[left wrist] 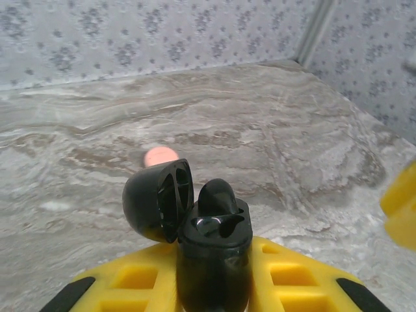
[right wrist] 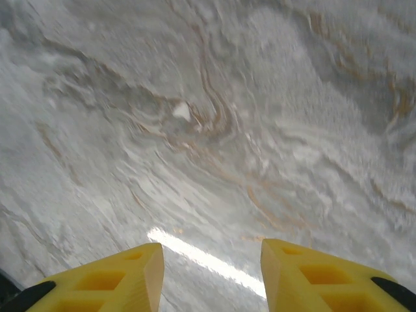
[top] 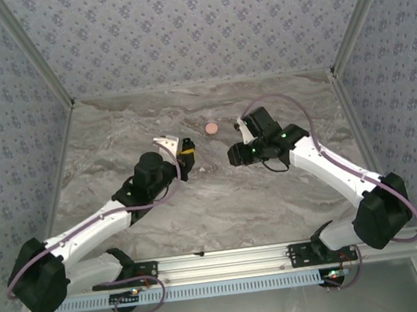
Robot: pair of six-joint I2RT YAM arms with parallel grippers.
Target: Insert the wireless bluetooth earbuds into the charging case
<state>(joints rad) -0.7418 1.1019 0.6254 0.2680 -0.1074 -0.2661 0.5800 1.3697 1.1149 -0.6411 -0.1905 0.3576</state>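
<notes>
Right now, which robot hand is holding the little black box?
The left hand grips the black charging case, whose lid is flipped open. The right hand is open and empty.

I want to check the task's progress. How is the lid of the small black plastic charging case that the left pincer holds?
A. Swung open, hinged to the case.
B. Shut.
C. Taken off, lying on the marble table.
A: in the left wrist view the small black plastic charging case, clamped in the left pincer, has its rounded lid tilted open sideways.
</notes>
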